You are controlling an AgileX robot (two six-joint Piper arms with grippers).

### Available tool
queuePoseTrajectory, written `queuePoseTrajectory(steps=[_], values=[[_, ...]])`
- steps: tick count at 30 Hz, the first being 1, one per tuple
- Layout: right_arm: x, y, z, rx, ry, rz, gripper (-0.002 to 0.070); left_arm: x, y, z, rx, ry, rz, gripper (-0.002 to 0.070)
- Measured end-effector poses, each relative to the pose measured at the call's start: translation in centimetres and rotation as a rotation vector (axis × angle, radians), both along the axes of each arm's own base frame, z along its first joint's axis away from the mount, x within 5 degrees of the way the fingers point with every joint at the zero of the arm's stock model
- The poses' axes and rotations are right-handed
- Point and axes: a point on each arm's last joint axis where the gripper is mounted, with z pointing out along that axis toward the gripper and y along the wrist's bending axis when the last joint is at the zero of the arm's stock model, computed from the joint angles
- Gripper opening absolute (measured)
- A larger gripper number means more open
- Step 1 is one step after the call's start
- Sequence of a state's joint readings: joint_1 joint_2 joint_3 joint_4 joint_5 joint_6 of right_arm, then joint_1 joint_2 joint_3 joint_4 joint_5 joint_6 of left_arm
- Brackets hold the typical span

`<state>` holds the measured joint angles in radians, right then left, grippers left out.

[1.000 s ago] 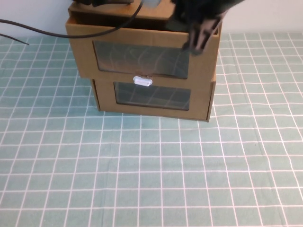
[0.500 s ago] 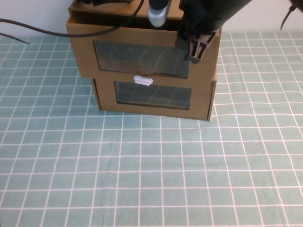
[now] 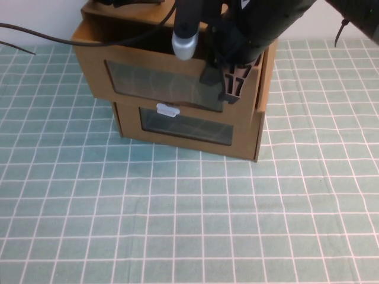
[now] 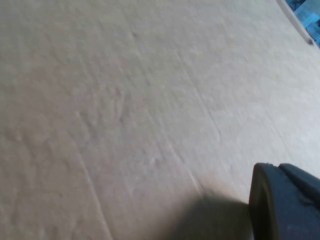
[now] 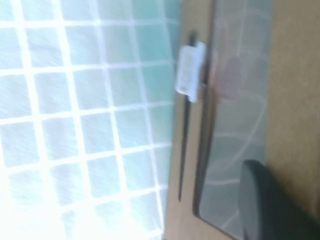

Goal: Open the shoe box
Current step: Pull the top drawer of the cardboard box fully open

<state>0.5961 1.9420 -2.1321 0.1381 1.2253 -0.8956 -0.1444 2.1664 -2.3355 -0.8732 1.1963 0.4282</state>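
Observation:
The brown cardboard shoe box [image 3: 177, 127] stands at the back of the table, with a plastic window in its base and a white tab [image 3: 167, 109] on the front. Its lid [image 3: 148, 83], also windowed, is raised and hangs skewed over the base. My right gripper [image 3: 228, 89] is shut on the right part of the lid's front flap, and one of its fingers [image 5: 270, 205] lies over the window [image 5: 240, 100]. My left gripper [image 3: 127, 2] rests on the box top at the back, close against bare cardboard [image 4: 125, 100].
A green checked cloth [image 3: 177, 219] covers the table in front of and beside the box. A black cable [image 3: 35, 32] runs in from the left to the box top. A white wall lies behind the box.
The right gripper has come down and to the left and closed on the lid's front flap. The lid has shifted left and forward, and the box has turned slightly.

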Motion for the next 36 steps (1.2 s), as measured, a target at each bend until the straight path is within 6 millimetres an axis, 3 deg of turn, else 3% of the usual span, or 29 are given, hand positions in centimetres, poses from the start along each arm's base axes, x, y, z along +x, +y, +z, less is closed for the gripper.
queuePoseTrajectory(steps=[6,19,28,32,36], values=[[-1.3,0.6,0.3,0.0,0.016,0.055,0.0038,0.0,0.0,0.0,0.0,-0.001,0.005,-0.0006],[-10.0,2.1,2.2,-0.01,0.045,0.24,0.0046,0.0,0.1,0.2,0.004,-0.005,0.013,-0.0006],[-10.4,2.0,1.8,-0.064,0.026,0.142,0.0057,0.0,0.1,0.3,0.001,-0.002,0.017,-0.0006],[-10.2,1.9,1.8,-0.062,0.033,0.073,0.02,0.0,0.0,0.3,0.001,-0.002,0.015,-0.0006],[-9.9,1.7,1.7,-0.076,0.021,0.035,0.0422,0.0,0.0,0.3,0.001,-0.002,0.015,-0.0006]])
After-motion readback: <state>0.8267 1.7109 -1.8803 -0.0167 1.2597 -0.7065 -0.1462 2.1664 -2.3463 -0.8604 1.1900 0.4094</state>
